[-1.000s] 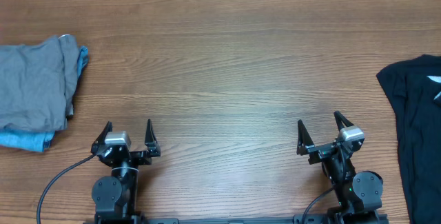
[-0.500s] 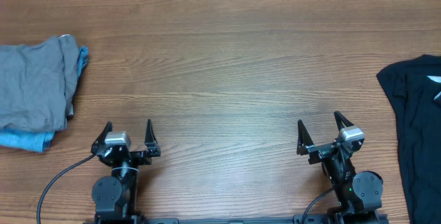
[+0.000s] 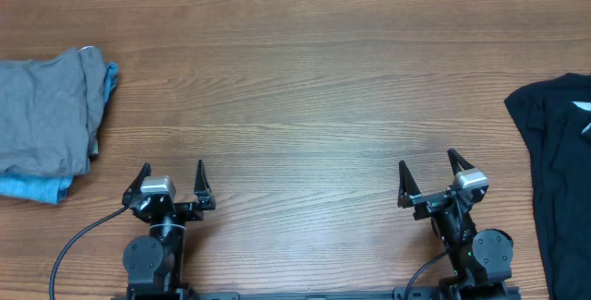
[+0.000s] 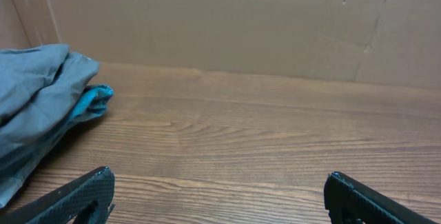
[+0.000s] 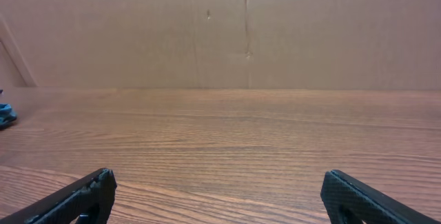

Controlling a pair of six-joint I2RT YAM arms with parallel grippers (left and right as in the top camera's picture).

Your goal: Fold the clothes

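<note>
Both arms sit at the bottom edge of the overhead view, fingers pointing up-frame; left pincer [image 3: 172, 167] is spread wide and empty; right pincer [image 3: 427, 160] is the same, wide with nothing between the fingers. Looks like a neutral ready pose, keeping the middle free as a work area.

The medium-grey woven shorts [image 3: 42, 120] are at the far left of the frame, a compact, rumpled heap on top of a light-blue folded garment [image 3: 32, 187] that shows along the heap's lower and right edges; the left wrist view has the same pile at its left side, blue corner poking out; can't tell whether the heap is neatly folded or just bunched. My guess is the left arm takes it, being nearer; neither pincer is close yet.

The black shirt with a white mark [image 3: 559, 180] lies flat at the right edge, partly out of frame, well apart from the shorts.

The brown wood-grain bench [image 3: 305, 88] is matte, with no clutter between the two piles; plain cardboard wall [image 5: 241, 24] behind it in both wrist views.
</note>
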